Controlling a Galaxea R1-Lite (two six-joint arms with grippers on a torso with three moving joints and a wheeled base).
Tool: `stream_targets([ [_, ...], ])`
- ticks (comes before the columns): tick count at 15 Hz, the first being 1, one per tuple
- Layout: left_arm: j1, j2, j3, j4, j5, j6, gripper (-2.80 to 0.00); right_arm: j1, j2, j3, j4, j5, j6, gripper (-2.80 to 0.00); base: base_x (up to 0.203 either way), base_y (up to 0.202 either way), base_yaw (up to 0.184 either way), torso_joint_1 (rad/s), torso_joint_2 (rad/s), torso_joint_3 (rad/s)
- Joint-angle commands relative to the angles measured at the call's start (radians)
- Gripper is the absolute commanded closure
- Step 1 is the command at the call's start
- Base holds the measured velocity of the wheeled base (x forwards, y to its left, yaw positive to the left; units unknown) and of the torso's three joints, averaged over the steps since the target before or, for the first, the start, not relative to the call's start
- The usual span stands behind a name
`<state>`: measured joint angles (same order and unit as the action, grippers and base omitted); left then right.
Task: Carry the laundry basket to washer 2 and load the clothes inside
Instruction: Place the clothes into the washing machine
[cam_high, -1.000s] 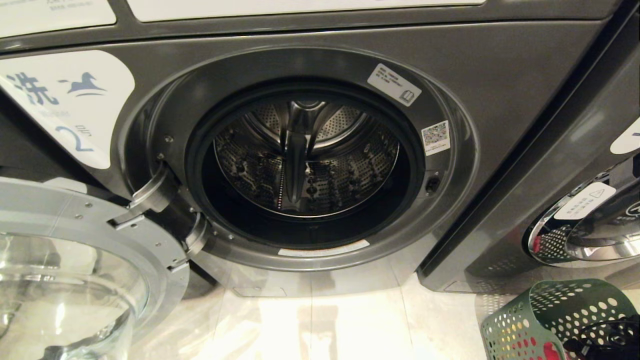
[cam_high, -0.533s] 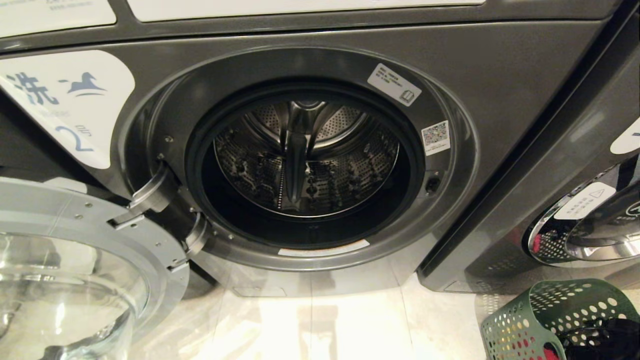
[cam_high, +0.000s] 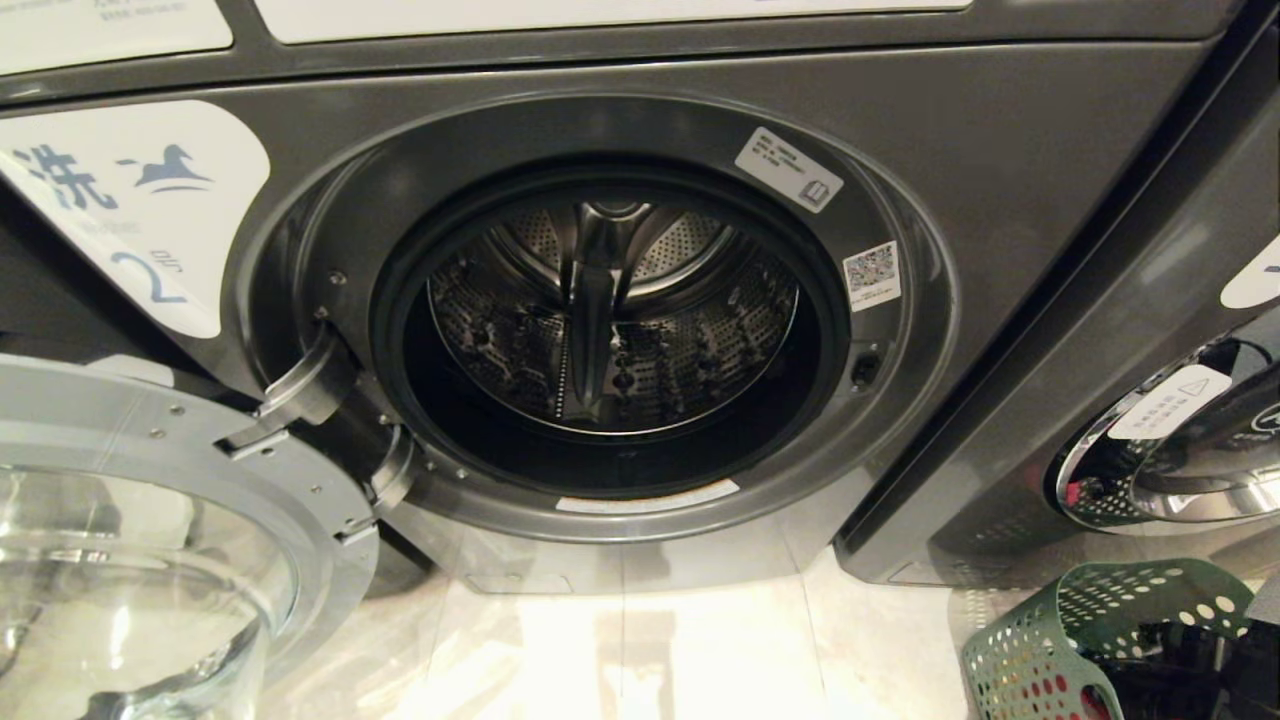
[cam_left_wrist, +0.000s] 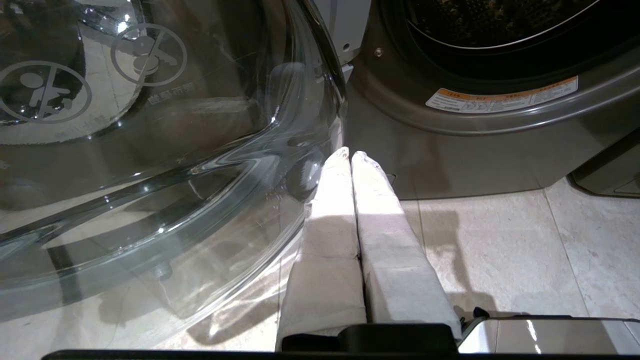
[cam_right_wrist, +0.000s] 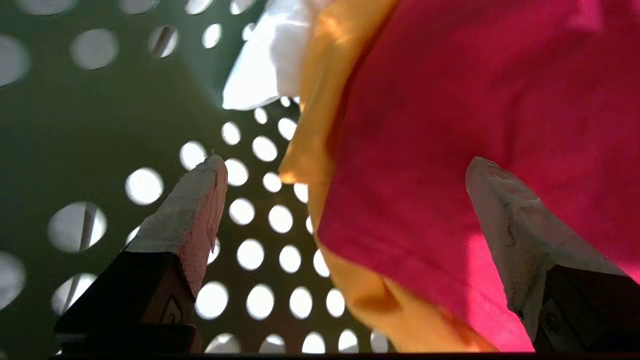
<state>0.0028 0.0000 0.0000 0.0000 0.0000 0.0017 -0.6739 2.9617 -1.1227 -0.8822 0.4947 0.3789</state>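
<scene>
Right gripper (cam_right_wrist: 345, 167) spread wide inside laundry basket (cam_right_wrist: 100, 125) over clothes (cam_right_wrist: 450, 125); pale tiled floor (cam_high: 700, 650).

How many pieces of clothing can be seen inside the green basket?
3, all inside the laundry basket: a pink-red garment in front, a yellow-orange one beside and under it, a white one behind that. More may be hidden underneath.

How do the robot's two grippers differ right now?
The left gripper has its fingers pressed together, while the right gripper has its fingers spread wide. The left gripper sits low over the floor beside the open glass door of washer 2, holding nothing; the right gripper is inside the laundry basket, straddling the clothes. Both have pale padded fingers.
</scene>
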Motion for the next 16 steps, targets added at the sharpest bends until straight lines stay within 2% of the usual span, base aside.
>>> stream_targets([
  [1,0.000,0.000,0.002,0.000,0.000,0.000,0.00,0.022,0.055,-0.037,-0.015,0.001,0.027,-2.80,0.000,0.000,0.000,0.000,0.00,0.000],
  [6,0.000,0.000,0.002,0.000,0.000,0.000,0.00,0.052,0.101,-0.102,-0.017,0.001,0.069,-2.80,0.000,0.000,0.000,0.000,0.00,0.000],
  [11,0.000,0.000,0.002,0.000,0.000,0.000,0.00,0.057,0.105,-0.107,-0.012,-0.007,0.096,-2.80,0.000,0.000,0.000,0.000,0.00,0.000],
  [14,0.000,0.000,0.002,0.000,0.000,0.000,0.00,0.077,0.103,-0.126,0.010,-0.093,0.124,-2.80,0.000,0.000,0.000,0.000,0.00,0.000],
  [16,0.000,0.000,0.002,0.000,0.000,0.000,0.00,0.092,0.104,-0.138,0.044,-0.119,0.125,-2.80,0.000,0.000,0.000,0.000,0.00,0.000],
])
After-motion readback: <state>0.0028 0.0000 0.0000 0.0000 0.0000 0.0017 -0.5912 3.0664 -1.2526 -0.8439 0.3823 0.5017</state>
